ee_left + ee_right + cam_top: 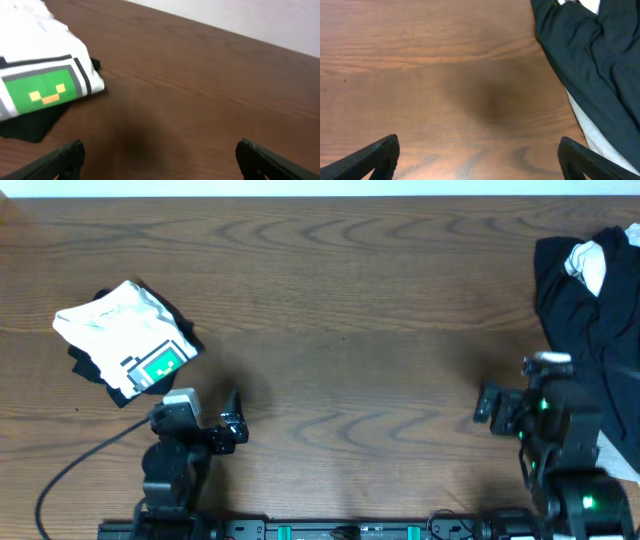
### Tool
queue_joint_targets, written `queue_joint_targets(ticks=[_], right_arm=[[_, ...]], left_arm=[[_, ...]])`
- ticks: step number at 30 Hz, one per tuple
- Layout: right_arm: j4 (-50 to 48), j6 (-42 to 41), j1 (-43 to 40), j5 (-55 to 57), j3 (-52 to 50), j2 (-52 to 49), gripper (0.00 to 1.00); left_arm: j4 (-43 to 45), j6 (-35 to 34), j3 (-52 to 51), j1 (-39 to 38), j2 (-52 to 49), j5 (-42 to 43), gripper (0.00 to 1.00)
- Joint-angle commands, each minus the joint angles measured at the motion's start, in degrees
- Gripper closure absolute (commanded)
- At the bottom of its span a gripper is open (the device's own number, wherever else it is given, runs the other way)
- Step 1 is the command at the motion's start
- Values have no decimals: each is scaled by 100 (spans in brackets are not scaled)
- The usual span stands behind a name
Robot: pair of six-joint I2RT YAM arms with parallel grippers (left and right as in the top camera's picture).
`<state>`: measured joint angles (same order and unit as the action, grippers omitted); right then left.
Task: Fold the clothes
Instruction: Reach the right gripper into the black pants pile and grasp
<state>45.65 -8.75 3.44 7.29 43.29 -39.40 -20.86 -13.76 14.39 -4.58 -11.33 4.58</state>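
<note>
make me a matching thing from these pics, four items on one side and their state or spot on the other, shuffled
Column one
1. white shirt
2. black garment
3. left gripper
4. right gripper

Column two
a. unfolded heap at the right edge of the table
b. open, near the white shirt
c. folded, green print on top, left part of the table
d. open, beside the black garment

Pairs: 1-c, 2-a, 3-b, 4-d

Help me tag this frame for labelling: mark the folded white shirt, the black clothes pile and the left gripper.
folded white shirt (125,330), overhead view, white fabric near its middle.
black clothes pile (590,330), overhead view, dark fabric mid-pile.
left gripper (159,157), left wrist view, midway between its open fingertips.
</note>
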Motion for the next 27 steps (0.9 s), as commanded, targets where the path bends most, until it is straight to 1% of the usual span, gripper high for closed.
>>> queue_joint_targets(ticks=[1, 4, 7, 10, 16, 22, 24, 26, 27], right_arm=[[-66, 20, -44, -11, 341, -332, 1], [-317, 155, -101, 374, 365, -608, 1], [-382, 153, -452, 909, 365, -1130, 1], [-345, 173, -1115, 1047, 424, -1880, 1], [-168, -70, -2577, 918, 986, -3399, 1], [-363, -83, -3322, 898, 1169, -4212, 1], [-435, -81, -3469, 898, 1167, -4374, 3], [-474, -76, -3580, 898, 1167, -4548, 9], [-496, -33, -3620, 896, 1167, -4634, 10]], left_arm=[[-249, -50, 737, 28, -514, 81, 2], [-590, -52, 1220, 28, -1019, 116, 2], [-715, -50, 1497, 28, -1368, 358, 2], [-713, -52, 1582, 28, -1517, 658, 2], [-769, -52, 1582, 28, -1515, 680, 2], [-975, -52, 1574, 28, -1530, 675, 2], [-1012, -52, 1574, 28, -1537, 678, 2], [-1040, -52, 1574, 28, -1539, 678, 2], [-1040, -52, 1574, 28, -1541, 678, 2]])
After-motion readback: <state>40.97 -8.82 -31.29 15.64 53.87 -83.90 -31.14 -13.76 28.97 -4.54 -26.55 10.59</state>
